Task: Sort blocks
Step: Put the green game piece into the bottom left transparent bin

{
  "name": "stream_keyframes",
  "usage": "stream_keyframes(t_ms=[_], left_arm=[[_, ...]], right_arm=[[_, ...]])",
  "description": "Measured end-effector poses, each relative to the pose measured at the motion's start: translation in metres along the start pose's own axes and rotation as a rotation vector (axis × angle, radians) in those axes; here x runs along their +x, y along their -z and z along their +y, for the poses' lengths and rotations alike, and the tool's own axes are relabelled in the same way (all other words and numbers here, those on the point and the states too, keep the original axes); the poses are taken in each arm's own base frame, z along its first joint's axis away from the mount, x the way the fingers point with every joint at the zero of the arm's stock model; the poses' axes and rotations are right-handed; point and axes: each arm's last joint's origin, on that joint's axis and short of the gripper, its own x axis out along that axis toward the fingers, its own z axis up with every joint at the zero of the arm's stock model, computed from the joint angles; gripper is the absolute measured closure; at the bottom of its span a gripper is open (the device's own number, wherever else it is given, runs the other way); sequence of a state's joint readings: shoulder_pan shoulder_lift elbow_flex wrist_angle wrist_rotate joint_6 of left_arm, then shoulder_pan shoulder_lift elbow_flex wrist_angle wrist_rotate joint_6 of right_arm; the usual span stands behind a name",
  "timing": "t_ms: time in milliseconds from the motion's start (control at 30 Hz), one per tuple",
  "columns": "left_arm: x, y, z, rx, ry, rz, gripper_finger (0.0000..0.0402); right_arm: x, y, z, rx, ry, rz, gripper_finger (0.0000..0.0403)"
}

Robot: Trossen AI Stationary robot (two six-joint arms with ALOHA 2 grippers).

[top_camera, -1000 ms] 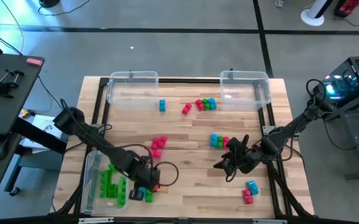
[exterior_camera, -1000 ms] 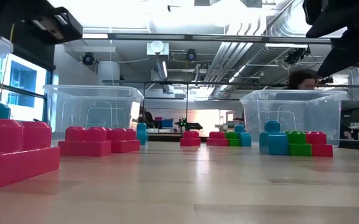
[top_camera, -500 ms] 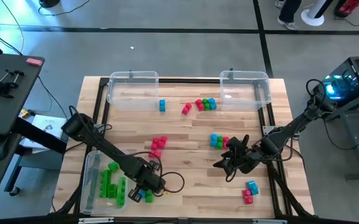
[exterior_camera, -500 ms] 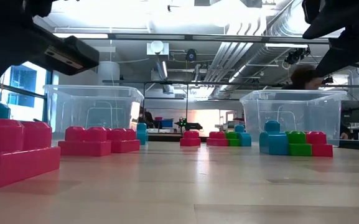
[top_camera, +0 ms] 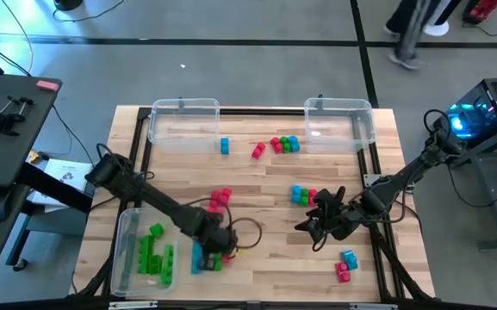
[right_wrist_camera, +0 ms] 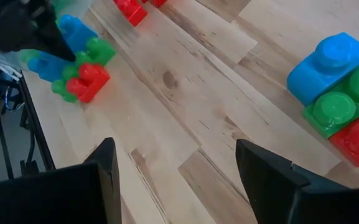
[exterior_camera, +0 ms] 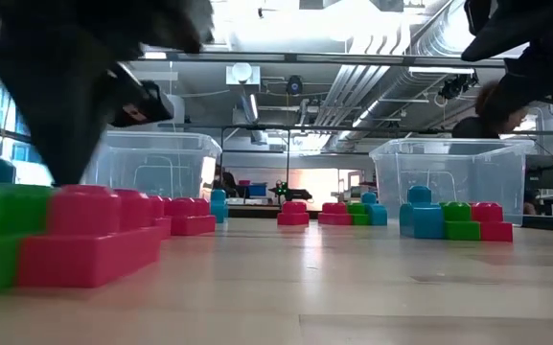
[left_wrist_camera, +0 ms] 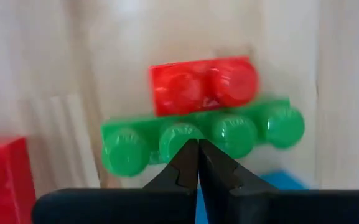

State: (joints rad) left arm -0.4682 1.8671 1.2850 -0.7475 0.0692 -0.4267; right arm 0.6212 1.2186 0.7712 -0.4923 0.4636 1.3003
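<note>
Sitting at the worktop's (top_camera: 257, 172) near-left edge, a clear bin (top_camera: 127, 258) is holding several green blocks (top_camera: 155, 254). Just beside its right wall, the left pincer (top_camera: 216, 250) is pressing down with its fingers shut tight together, tips touching a long green bar (left_wrist_camera: 201, 138). That bar is joined to a red block (left_wrist_camera: 203, 84), and nothing is held between the jaws. Farther right, pink-red blocks (top_camera: 220, 199) are lying near the middle, and a lone blue block (top_camera: 224, 146) is standing before the far-left bin (top_camera: 183, 123). A mixed red, green and blue cluster (top_camera: 284, 144) is sitting ahead of the far-right bin (top_camera: 340, 120). The right pincer (top_camera: 314, 227) is hovering with jaws half open and empty, near a blue, green and red group (top_camera: 302, 195), with a blue and pink pair (top_camera: 346, 264) lying well toward the near edge.

These blocks are looking light, rigid and smooth-sided, so they will probably skid or twist if pushed; gripping across the flat long sides, below the studs, seems safest.

Compared with a second ago, the left arm is reaching farther right, and the small cluster under it is now lying farther right than before, while the right arm is holding the same pose.
</note>
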Motion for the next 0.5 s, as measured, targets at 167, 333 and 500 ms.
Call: stream_keyframes(t_ms=[167,333,500], left_arm=[[-0.002,-0.009,0.02,-0.336,-0.011,-0.012,0.0401],[-0.003,-0.014,0.035,-0.524,0.027,0.006,0.0401],[-0.03,-0.018,0.04,-0.623,0.079,-0.031,0.0401]], right_arm=[[0.0,0.0,0.0,0.0,0.001,-0.003,0.0204],[0.0,0.0,0.0,0.0,0.001,-0.003,0.0204],[0.0,0.0,0.0,-0.001,0.003,-0.002,0.0204]])
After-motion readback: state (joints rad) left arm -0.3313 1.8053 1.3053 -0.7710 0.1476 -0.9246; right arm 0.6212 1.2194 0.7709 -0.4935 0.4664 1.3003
